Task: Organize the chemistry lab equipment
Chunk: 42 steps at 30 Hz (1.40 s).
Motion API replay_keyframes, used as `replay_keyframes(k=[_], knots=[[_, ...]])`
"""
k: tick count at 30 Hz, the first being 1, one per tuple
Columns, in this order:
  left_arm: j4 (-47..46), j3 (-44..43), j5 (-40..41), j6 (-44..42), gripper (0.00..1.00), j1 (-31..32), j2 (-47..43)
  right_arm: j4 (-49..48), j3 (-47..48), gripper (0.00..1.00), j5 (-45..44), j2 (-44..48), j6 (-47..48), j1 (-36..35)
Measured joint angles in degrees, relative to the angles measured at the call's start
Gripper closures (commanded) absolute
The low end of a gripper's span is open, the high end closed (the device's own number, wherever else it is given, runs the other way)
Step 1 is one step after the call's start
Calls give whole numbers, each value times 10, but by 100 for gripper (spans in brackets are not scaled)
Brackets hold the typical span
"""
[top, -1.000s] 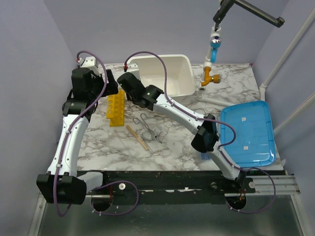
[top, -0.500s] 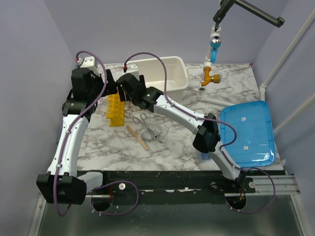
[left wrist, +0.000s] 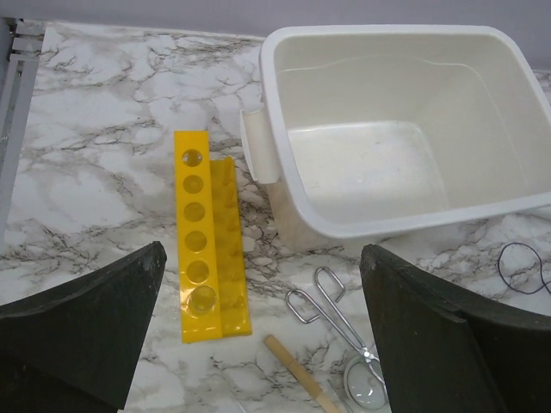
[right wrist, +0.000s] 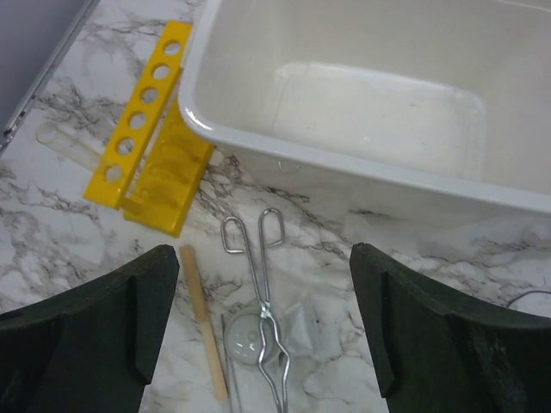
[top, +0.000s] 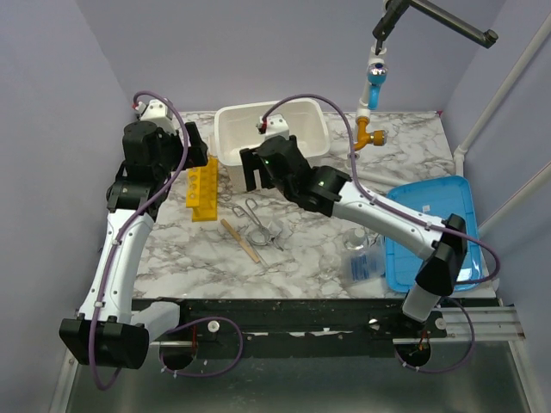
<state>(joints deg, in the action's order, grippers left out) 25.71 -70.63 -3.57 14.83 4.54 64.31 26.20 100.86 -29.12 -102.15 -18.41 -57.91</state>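
Surface [top: 301,254], marble: tub [top: 241,129] at the back; yellow rack [top: 203,189] lying just left of it; tongs [top: 256,215] and wooden stick [top: 240,240] in front. Your left pincer [left wrist: 263,331] and right pincer [right wrist: 258,331] both gape wide, gripping nothing.

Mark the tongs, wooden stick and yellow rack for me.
metal tongs [right wrist: 262,306], right wrist view, where the arms cross
wooden stick [right wrist: 204,323], right wrist view, mid-length
yellow tube rack [left wrist: 196,225], left wrist view, holed top strip

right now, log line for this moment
left claw open; right claw open; white plastic tub empty; yellow holed tube rack, silver metal tongs, tan wooden stick on table
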Motion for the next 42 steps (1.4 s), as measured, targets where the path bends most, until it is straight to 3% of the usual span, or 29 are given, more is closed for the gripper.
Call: replay_keyframes(k=[5, 11, 20, 30, 32, 38, 42], knots=[[-3, 2, 0, -5, 1, 15, -6, -24, -129, 19, 20, 71, 0, 0], [-3, 2, 0, -9, 1, 23, -6, -33, -254, 24, 92, 77, -11, -9], [-3, 4, 6, -17, 1, 25, -7, -11, -225, 25, 113, -24, -25, -54], [-3, 4, 5, -17, 1, 26, -8, 31, -278, 29, 119, -11, -47, -58], [-3, 4, 5, -17, 2, 26, -8, 37, -285, 33, 119, -11, -49, -59], [-3, 4, 6, -16, 1, 26, -8, 38, -286, 58, 118, -14, -50, -59], [-3, 4, 6, -16, 1, 26, -8, 38, -282, 60, 117, -23, -50, -59]])
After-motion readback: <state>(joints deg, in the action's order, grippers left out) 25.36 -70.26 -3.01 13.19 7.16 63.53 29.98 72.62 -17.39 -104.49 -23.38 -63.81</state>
